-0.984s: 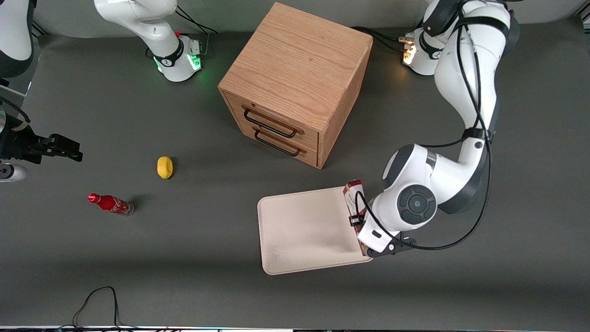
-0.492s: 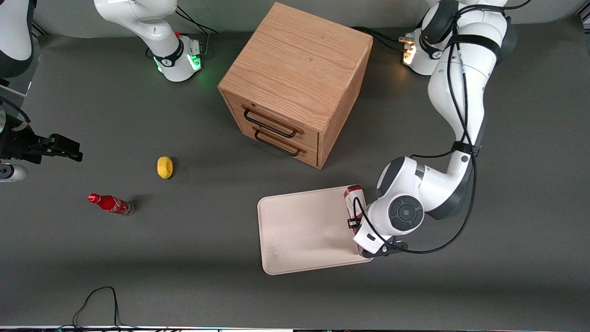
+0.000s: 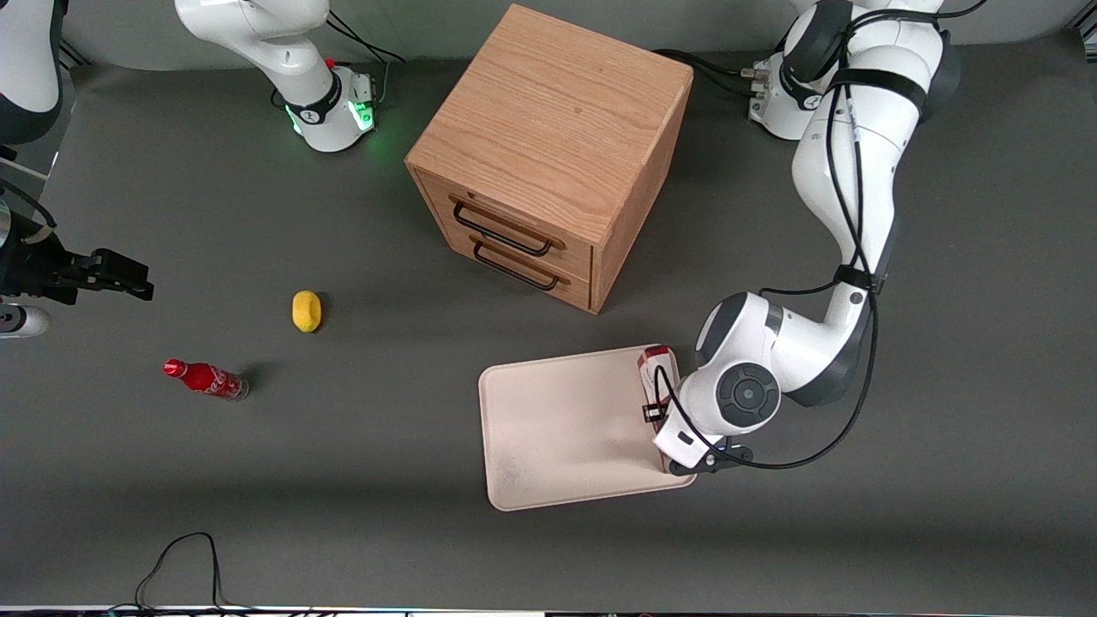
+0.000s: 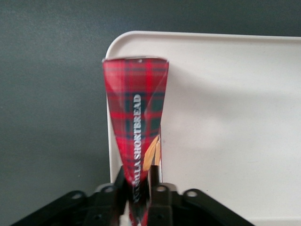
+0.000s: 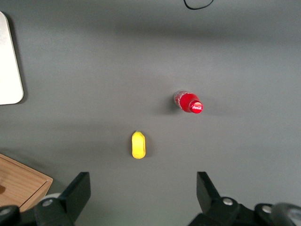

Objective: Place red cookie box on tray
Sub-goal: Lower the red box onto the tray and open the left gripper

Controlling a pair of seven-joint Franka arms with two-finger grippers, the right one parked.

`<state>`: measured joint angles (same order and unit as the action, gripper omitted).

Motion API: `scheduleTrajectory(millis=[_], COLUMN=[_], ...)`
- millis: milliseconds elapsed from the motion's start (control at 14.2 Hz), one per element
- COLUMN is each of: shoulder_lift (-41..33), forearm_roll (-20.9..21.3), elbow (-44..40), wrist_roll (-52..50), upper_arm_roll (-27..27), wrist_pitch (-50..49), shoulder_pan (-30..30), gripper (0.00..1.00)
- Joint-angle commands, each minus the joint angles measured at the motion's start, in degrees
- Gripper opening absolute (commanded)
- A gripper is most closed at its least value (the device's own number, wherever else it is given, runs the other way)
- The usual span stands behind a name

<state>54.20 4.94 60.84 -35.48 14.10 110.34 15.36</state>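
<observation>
The red cookie box (image 4: 135,117) is a long red tartan carton with white lettering. My left gripper (image 4: 139,188) is shut on it, one black finger on each long side. The box hangs over the edge of the cream-white tray (image 4: 225,117) that lies toward the working arm's end. In the front view only the box's end (image 3: 658,364) shows beside the arm's wrist, above that same tray edge (image 3: 557,420). The gripper itself is partly hidden under the wrist there. I cannot tell whether the box touches the tray.
A wooden two-drawer cabinet (image 3: 548,154) stands farther from the front camera than the tray. A yellow lemon-like object (image 3: 306,310) and a small red cola bottle (image 3: 204,378) lie toward the parked arm's end. A black cable (image 3: 184,557) lies near the table's front edge.
The working arm has come down toward the tray with the box held, and the elbow has swung in. The box's end now sits a little lower over the tray edge.
</observation>
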Motion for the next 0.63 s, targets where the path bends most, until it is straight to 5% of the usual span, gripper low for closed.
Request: scheduleTrajectory(millis=[0, 562], shoulder_lift=[-1.55, -8.57], forearm_roll=[0.68, 0.77], elbow=[1.30, 2.79], wrist_roll=[0.15, 0.67], upper_arm_roll=[-0.21, -0.13], wrist_pitch=[0.41, -7.30], shoulder_pan=[0.20, -2.52], gripper=[1.00, 1.00])
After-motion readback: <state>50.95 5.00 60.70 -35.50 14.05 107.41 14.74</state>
